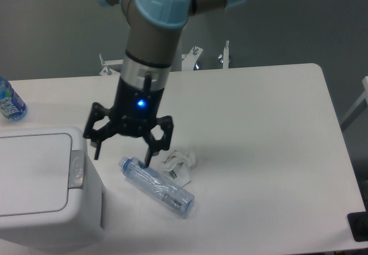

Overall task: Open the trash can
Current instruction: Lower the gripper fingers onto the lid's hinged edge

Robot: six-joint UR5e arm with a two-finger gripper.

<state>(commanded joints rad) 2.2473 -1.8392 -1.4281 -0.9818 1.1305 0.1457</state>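
- Presently, the black two-finger gripper is seen hanging over the white table with its fingers spread wide and nothing between them; a blue light glows on its body.
- It is placed just to the right of the large boxy white plastic trash can, which stands at the lower left of the table, partly cut off by the picture's edge.
- This placing is judged to suit a press on the grey push-button strip set in the can's right rim, since the left fingertip hangs close above and beside that strip; contact is not yet made.
- The flat white lid is seen lying shut and level, so the task is judged not yet done, and nothing of the can's inside can be told.
- A clear crushed plastic bottle with a blue cap is seen lying on its side on the table, below the right finger and apart from the can; whether anything is left in it cannot be told.
- A crumpled white scrap of wrapper lies touching or just beside that bottle.
- A second blue-labelled plastic bottle is seen at the far left edge, behind the can.
- Both bottles and the scrap are outside the can.
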